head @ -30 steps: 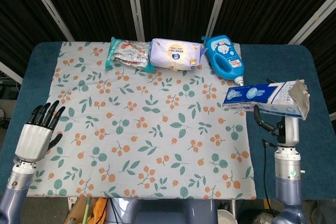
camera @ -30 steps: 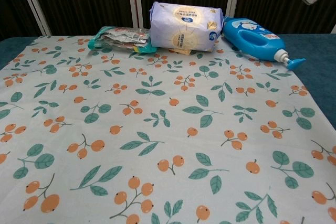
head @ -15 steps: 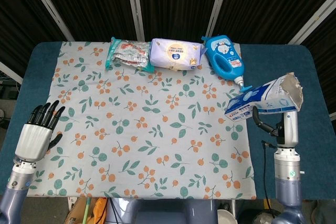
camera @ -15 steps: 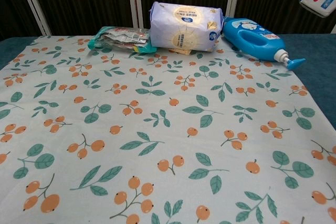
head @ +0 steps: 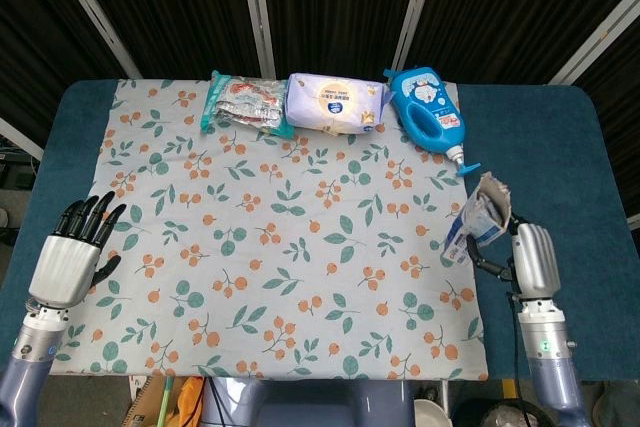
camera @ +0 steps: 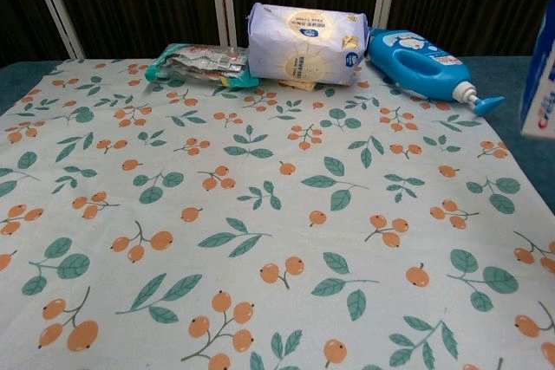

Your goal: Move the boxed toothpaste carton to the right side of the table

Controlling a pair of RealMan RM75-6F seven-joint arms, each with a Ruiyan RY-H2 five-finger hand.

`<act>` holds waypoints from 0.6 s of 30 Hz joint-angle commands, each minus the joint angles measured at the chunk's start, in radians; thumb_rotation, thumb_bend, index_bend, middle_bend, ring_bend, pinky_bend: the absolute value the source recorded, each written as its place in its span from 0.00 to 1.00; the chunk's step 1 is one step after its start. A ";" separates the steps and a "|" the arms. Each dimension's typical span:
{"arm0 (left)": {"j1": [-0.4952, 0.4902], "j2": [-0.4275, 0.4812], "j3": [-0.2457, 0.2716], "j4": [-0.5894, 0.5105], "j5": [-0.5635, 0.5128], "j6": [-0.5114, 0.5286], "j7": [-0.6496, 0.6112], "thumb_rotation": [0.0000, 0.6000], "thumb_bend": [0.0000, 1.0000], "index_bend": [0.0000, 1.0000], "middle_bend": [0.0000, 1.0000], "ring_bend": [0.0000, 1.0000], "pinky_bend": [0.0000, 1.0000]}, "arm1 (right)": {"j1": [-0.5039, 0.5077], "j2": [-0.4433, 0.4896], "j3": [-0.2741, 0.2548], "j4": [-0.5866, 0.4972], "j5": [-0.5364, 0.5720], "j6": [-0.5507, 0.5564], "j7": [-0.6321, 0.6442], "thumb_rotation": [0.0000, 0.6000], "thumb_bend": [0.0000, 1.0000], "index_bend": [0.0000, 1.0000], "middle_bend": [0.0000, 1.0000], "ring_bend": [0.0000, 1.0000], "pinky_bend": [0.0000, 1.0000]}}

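Nearest the robot, the left hand (head: 72,255) hovers at the left edge of the table (head: 560,137), fingers spread apart and holding nothing, just as it did a second ago. On the other side the right hand (head: 530,259) has dropped and turned: a second ago it held the toothpaste carton (head: 480,222) high and roughly level over the right of the floral tablecloth (head: 290,247); now the carton stands steeply tilted, almost on end, its lower end still well above the cloth's right border. The fingers stay clamped on the carton's lower part, though the exact hold is partly hidden behind the box. In the chest view only a sliver of the carton shows, at the right edge and lower than before.

This reads as the lowering step, and the task looks nearly done. The carton does not touch the surface yet.

Farther back, unmoved along the far edge, lie the blue detergent bottle (head: 428,112), the purple wipes pack (head: 335,103) and the green snack packet (head: 240,102).
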 commanded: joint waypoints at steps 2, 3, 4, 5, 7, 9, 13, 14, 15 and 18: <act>0.001 0.003 -0.001 -0.007 0.003 0.001 -0.003 1.00 0.20 0.14 0.06 0.13 0.18 | -0.017 -0.016 -0.083 0.073 -0.053 -0.030 -0.113 1.00 0.47 0.46 0.57 0.64 0.50; 0.001 0.003 -0.001 -0.007 0.007 0.002 -0.002 1.00 0.20 0.14 0.06 0.13 0.18 | -0.015 -0.021 -0.094 0.085 -0.063 -0.037 -0.143 1.00 0.47 0.46 0.57 0.64 0.50; 0.002 0.004 0.000 -0.008 0.009 0.002 -0.001 1.00 0.20 0.14 0.06 0.13 0.18 | -0.013 -0.026 -0.101 0.093 -0.069 -0.040 -0.169 1.00 0.47 0.46 0.57 0.64 0.50; 0.002 0.004 0.000 -0.008 0.010 0.002 0.000 1.00 0.20 0.14 0.06 0.13 0.18 | -0.012 -0.031 -0.107 0.101 -0.073 -0.044 -0.192 1.00 0.47 0.46 0.57 0.64 0.50; 0.003 0.004 -0.001 -0.010 0.007 -0.001 -0.002 1.00 0.20 0.14 0.06 0.13 0.18 | -0.008 -0.046 -0.122 0.124 -0.074 -0.060 -0.241 1.00 0.47 0.46 0.57 0.64 0.50; 0.004 0.004 -0.003 -0.013 0.005 -0.004 -0.003 1.00 0.20 0.14 0.06 0.13 0.18 | -0.004 -0.062 -0.126 0.144 -0.075 -0.067 -0.279 1.00 0.47 0.46 0.57 0.64 0.50; 0.002 0.005 -0.003 -0.013 0.008 -0.010 0.002 1.00 0.20 0.14 0.06 0.13 0.18 | 0.012 -0.091 -0.130 0.185 -0.075 -0.081 -0.435 1.00 0.47 0.46 0.57 0.64 0.50; 0.001 0.005 -0.003 -0.012 0.010 -0.010 0.003 1.00 0.20 0.14 0.06 0.13 0.18 | 0.016 -0.099 -0.131 0.188 -0.070 -0.087 -0.477 1.00 0.47 0.46 0.57 0.64 0.50; 0.001 0.005 -0.003 -0.011 0.011 -0.010 0.004 1.00 0.20 0.14 0.06 0.13 0.18 | 0.019 -0.103 -0.132 0.188 -0.066 -0.091 -0.504 1.00 0.47 0.46 0.57 0.64 0.50; 0.002 0.005 -0.004 -0.010 0.014 -0.007 0.000 1.00 0.20 0.14 0.06 0.13 0.18 | 0.031 -0.125 -0.134 0.183 -0.041 -0.114 -0.618 1.00 0.47 0.46 0.57 0.64 0.50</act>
